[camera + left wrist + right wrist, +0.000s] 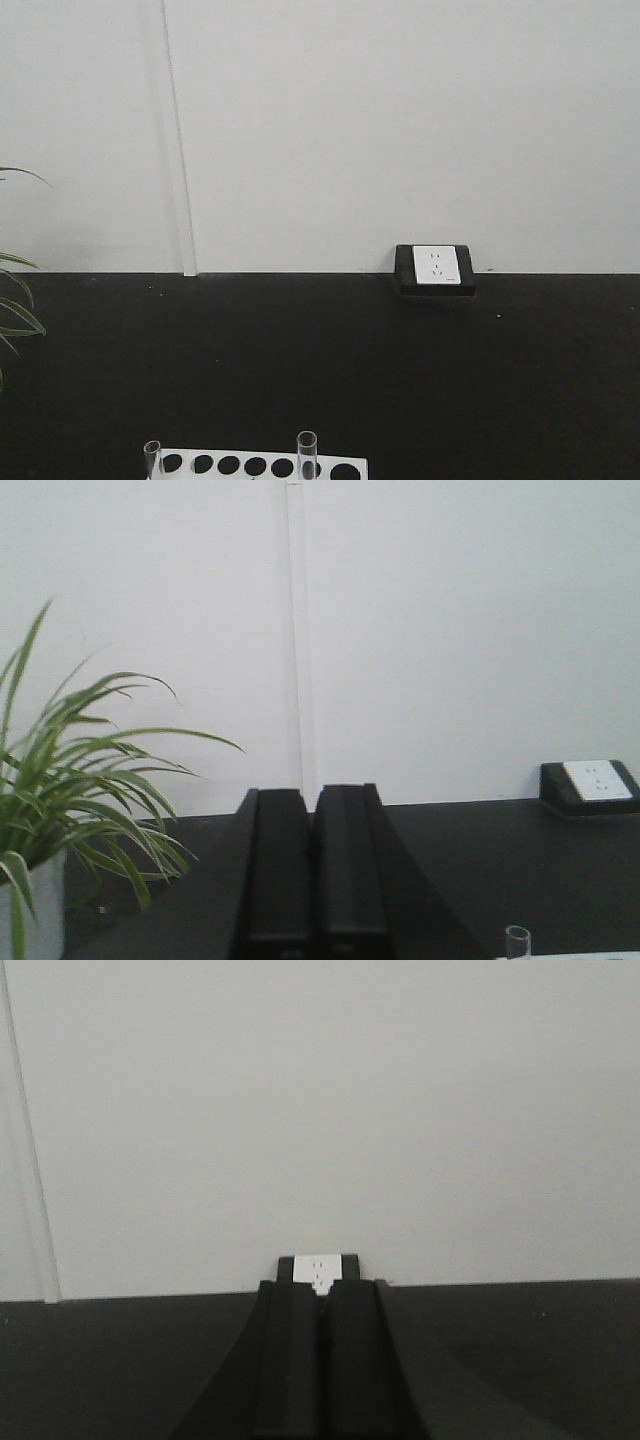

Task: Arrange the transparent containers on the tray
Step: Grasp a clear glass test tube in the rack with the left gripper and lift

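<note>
Two transparent containers stand upright in a white rack [258, 466] with round holes at the bottom edge of the front view: one tube [153, 460] at its left end, another tube [307, 453] near the middle. A tube rim [517, 941] shows at the bottom right of the left wrist view. My left gripper [312, 792] is shut with nothing in it, held level above the black table. My right gripper [322, 1285] is shut and empty too, pointing at the wall socket. The tray is out of view.
A black table [320, 370] runs back to a white wall. A wall socket [435, 268] in a black box sits at the table's far edge. A potted green plant [70, 790] stands at the left.
</note>
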You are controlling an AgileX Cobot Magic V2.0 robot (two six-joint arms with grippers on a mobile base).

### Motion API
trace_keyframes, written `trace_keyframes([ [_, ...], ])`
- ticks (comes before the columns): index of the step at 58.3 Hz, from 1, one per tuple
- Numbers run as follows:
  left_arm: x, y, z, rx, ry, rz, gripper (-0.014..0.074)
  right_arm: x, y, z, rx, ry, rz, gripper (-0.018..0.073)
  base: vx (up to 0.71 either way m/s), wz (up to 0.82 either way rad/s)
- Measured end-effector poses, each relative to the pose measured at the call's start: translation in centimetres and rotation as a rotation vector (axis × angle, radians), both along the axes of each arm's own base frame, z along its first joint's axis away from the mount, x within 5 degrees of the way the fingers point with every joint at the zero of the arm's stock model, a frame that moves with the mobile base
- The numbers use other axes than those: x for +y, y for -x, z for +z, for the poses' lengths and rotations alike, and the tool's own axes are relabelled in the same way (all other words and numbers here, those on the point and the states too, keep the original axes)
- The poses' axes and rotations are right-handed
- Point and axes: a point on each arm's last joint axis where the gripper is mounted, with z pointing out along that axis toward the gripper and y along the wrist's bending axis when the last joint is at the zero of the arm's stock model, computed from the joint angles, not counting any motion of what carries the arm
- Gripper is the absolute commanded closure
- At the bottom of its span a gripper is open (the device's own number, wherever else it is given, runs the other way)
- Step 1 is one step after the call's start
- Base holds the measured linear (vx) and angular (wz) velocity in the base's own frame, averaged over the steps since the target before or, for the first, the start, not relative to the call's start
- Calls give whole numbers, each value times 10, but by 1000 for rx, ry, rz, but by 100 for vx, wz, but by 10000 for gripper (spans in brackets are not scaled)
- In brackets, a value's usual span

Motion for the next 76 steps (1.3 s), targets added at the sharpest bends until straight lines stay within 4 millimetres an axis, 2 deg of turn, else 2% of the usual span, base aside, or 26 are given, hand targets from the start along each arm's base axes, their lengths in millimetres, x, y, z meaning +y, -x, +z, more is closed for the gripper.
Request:
trace_keyframes([
  [4, 1, -2, 19, 28, -44, 21, 603, 0, -4, 11, 54, 0, 0, 571, 0, 0],
  [10, 2, -14, 34, 74, -95, 37, 603, 0, -19, 16, 132, 0, 0, 570, 0, 0],
  [23, 0, -52, 25, 232, -116, 29, 600, 1, -49, 6, 267, 2, 0, 564, 0, 0],
  [33, -2, -76, 12, 347, -124, 20, 568, 1, -62, 0, 331, 3, 0, 531, 0, 0],
  [39, -3, -89, 0, 384, -129, 9, 517, 2, -66, -3, 350, -6, 2, 496, 0, 0],
  [46, -6, -101, -15, 369, -132, -16, 412, 2, -68, -3, 358, -8, 2, 446, 0, 0],
  [51, -9, -109, -34, 379, -118, -37, 312, 2, -68, -4, 360, -8, 2, 407, 0, 0],
  [63, -16, -116, -65, 430, -25, -88, 120, 2, -68, -4, 360, -8, 2, 279, 0, 0],
  [68, -23, -121, -69, 438, -35, -139, 87, 2, -68, -4, 360, -8, 2, 221, 0, 0],
  [76, -39, -130, -73, 410, -63, -252, 83, 2, -68, -4, 360, -8, 2, 150, 0, 0],
])
